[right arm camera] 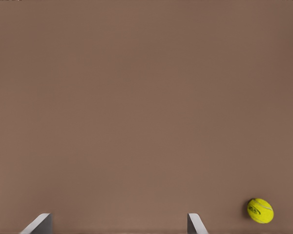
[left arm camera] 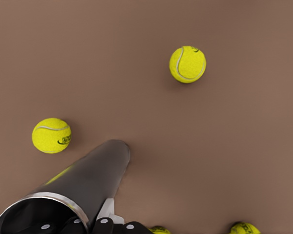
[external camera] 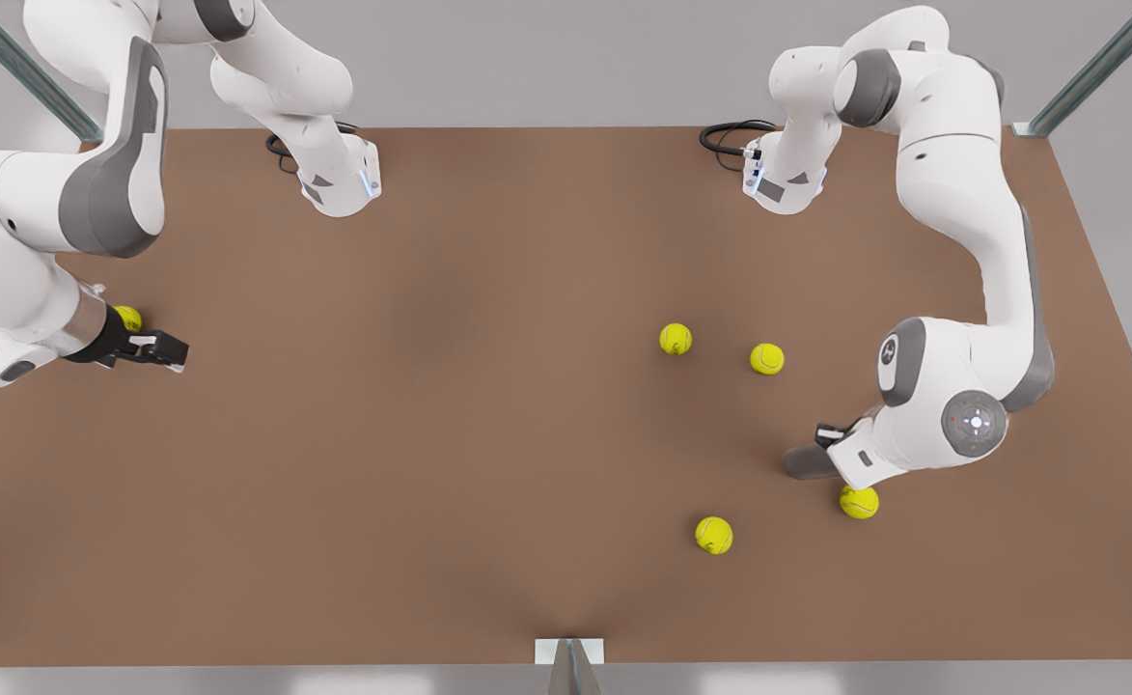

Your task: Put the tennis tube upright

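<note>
A brown matte table is filling the front view, with grey floor around it, slanted metal struts rising at the far corners, and a small grey bracket sitting at the near edge. Two white arm bases are standing at the far side, each with a black cable looping beside it. Five yellow tennis balls are lying about: two side by side right of centre, one nearer the front edge, one just beside the arm on the front view's right, and one at the front view's left, partly hidden behind the other arm's wrist. The left gripper is working on the front view's right, down at the table, mostly covered by its own arm; I cannot tell how its fingers are standing. The tennis tube is showing in the left wrist view as a dark grey cylinder with a light rim, tilted, its far end meeting the table, its rim end close under the camera; in the front view just a grey stub is poking out beside that arm. The right gripper is hovering at the front view's left, waiting; its fingertips are spread wide apart with nothing between.
</note>
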Available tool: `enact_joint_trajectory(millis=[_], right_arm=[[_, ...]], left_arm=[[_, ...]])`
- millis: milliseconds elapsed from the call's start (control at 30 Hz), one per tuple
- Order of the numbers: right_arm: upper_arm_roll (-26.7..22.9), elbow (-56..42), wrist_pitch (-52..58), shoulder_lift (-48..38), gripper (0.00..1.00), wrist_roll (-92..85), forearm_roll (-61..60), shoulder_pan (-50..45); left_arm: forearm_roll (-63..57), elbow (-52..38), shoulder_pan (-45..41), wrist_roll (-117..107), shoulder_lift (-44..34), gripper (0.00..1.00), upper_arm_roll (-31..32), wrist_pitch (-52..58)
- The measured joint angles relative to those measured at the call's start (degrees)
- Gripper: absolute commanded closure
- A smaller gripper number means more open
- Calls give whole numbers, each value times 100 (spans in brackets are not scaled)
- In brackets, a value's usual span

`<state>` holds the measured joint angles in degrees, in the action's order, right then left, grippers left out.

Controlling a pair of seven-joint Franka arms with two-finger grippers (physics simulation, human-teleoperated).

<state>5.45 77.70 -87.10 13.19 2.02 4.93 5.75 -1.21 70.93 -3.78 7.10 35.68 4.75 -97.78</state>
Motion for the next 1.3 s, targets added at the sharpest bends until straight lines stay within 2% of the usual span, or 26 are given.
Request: enact_joint_trajectory(millis=[233, 267, 300, 333, 1300], right_arm=[[0, 0, 0, 0, 0, -18, 17, 32], [-1, 0, 0, 0, 0, -14, 17, 41], [0, 0, 0, 0, 0, -13, 12, 10], [0, 0, 0, 0, 0, -7, 12, 17], [0, -22, 139, 52, 0, -35, 131, -90]], left_arm=[[-47, 0, 0, 8, 45, 79, 0, -50], [-49, 0, 0, 9, 45, 72, 0, -50], [-29, 0, 0, 10, 45, 32, -1, -48], [-1, 0, 0, 11, 45, 0, -1, -48], [74, -25, -88, -104, -205, 0, 17, 226]])
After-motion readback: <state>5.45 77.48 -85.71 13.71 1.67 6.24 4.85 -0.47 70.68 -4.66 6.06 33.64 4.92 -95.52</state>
